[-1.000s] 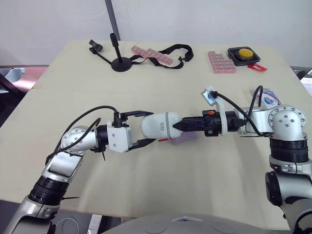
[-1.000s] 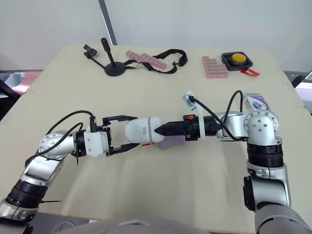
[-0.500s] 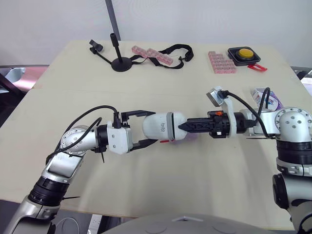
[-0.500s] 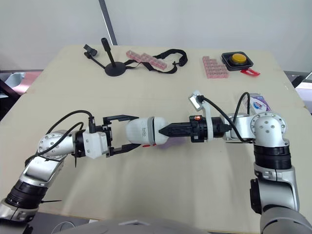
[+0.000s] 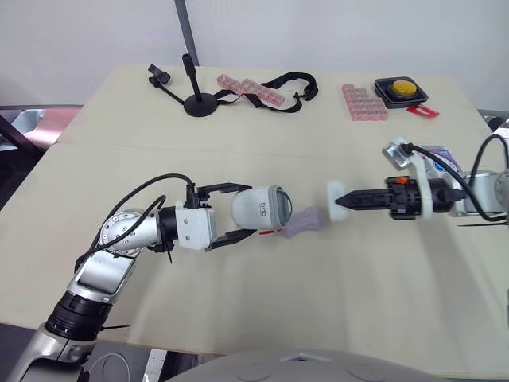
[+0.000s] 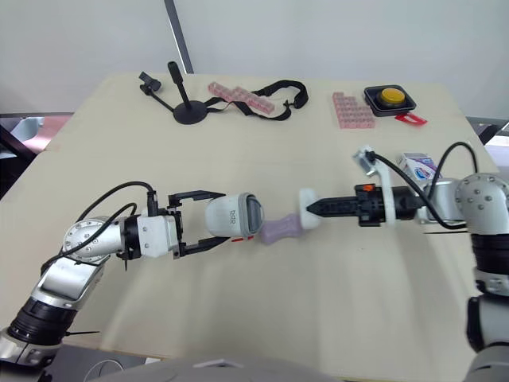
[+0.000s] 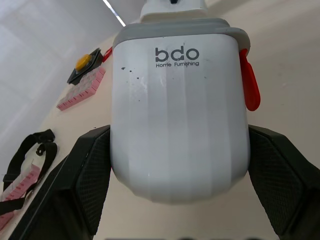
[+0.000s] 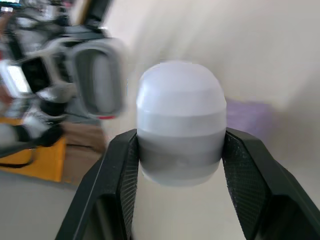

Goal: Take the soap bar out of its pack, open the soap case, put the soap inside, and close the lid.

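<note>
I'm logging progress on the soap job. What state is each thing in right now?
Case: open, lid off, gripped by the left gripper.
Lid: off the case, gripped by the right gripper.
Soap: out of its pack, lying on the table, not in the case.
Pack: on the table's right side; open or shut unclear.

Head stereo pair looks forward and down over the table [image 5: 278, 318], both eyes sharing the same full scene, left wrist camera faces along its fingers, very near the case body [image 7: 180, 125], right wrist camera very near the lid [image 8: 180, 130] (case body blurred beyond).
</note>
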Robot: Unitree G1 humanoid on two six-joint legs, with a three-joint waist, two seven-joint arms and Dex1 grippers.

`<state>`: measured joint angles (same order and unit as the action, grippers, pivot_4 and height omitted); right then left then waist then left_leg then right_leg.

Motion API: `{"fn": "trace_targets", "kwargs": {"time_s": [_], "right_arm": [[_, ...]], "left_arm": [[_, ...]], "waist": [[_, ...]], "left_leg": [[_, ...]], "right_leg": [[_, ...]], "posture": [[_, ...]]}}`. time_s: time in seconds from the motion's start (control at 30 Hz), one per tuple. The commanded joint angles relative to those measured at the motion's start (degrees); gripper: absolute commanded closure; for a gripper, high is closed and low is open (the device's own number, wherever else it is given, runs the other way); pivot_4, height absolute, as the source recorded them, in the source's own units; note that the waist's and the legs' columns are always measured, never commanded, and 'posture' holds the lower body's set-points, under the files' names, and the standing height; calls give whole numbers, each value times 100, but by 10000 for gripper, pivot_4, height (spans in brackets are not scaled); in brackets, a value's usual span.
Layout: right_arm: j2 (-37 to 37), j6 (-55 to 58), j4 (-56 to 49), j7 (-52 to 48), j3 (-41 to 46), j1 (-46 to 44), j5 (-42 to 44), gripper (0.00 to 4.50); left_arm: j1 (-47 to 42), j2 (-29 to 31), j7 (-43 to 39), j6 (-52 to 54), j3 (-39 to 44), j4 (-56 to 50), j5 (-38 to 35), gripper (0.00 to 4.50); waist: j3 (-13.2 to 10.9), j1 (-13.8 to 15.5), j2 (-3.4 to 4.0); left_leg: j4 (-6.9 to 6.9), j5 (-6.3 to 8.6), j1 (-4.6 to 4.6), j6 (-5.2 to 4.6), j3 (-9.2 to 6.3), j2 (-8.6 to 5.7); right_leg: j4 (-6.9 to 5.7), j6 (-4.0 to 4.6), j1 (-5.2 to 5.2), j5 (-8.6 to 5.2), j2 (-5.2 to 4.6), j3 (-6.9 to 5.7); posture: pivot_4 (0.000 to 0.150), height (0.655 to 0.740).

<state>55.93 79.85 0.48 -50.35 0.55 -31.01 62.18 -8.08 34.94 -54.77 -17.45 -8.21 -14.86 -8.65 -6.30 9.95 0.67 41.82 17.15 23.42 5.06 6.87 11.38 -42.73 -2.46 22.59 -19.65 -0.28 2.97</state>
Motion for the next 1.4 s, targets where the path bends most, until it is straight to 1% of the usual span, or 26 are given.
{"fn": "trace_targets", "kwargs": {"time_s": [0.03,0.07,0.1,0.13,0.17,0.2,0.37,0.83,1.37,1.4], "right_arm": [[795,-1040,-13,-717,-723,-205,-1347,25046],[1009,-1286,-65,-886,-962,-240,-1695,25046],[1424,-1807,-244,-1130,-1453,-201,-2405,25046],[1681,-2170,-347,-1319,-1786,-174,-2891,25046],[1907,-2564,-429,-1507,-2104,-167,-3403,25046],[2032,-2803,-480,-1647,-2296,-188,-3736,25046],[2015,-3098,-561,-2092,-2579,-466,-4530,25046],[1164,-3600,108,-2409,-2775,-714,-5727,25046],[684,-3724,534,-2619,-2731,-784,-6210,25046],[656,-3737,559,-2611,-2716,-781,-6229,20059]], "left_arm": [[34,59,10,125,61,-101,-157,10422],[37,58,10,155,65,-101,-167,10422],[36,57,11,164,72,-90,-166,10422],[34,56,12,165,76,-84,-163,10422],[27,50,14,164,77,-64,-151,10422],[22,44,16,163,74,-48,-142,10422],[-9,4,35,180,43,-12,-116,10422],[-31,-98,85,197,-28,-1,-64,10422],[-35,-87,141,227,-43,-18,-50,10422],[-26,-80,140,231,-38,-24,-51,10422]], "waist": [[0,4,1],[0,8,1],[0,14,2],[-1,31,3],[-1,43,3],[-1,44,0],[-2,-37,1],[-2,-112,1],[-1,-210,-1],[0,-210,-2]], "left_leg": [[0,0,-1,0,0,0],[0,0,0,0,0,0],[0,0,0,0,0,0],[0,1,1,-1,-1,1],[-1,1,1,-1,-2,4],[-1,1,0,-1,-2,7],[-1,2,3,-1,1,8],[7,2,2,-2,2,9],[11,1,1,-2,2,9],[12,1,0,-2,2,10]], "right_leg": [[2,0,0,0,-1,0],[5,0,1,0,-3,-2],[5,0,0,0,-3,-3],[6,0,0,0,-1,-3],[11,0,-2,0,-1,-5],[14,0,-6,0,1,-5],[16,0,-3,0,1,16],[-16,2,8,-1,-5,24],[-23,2,7,-1,-7,26],[-23,2,7,-1,-8,25]], "posture": [[1500,7143],[1500,7143],[1500,7143],[1500,7143],[1500,7143],[1500,7143],[1500,7143],[1500,7143],[1500,7143],[1500,7143]]}}
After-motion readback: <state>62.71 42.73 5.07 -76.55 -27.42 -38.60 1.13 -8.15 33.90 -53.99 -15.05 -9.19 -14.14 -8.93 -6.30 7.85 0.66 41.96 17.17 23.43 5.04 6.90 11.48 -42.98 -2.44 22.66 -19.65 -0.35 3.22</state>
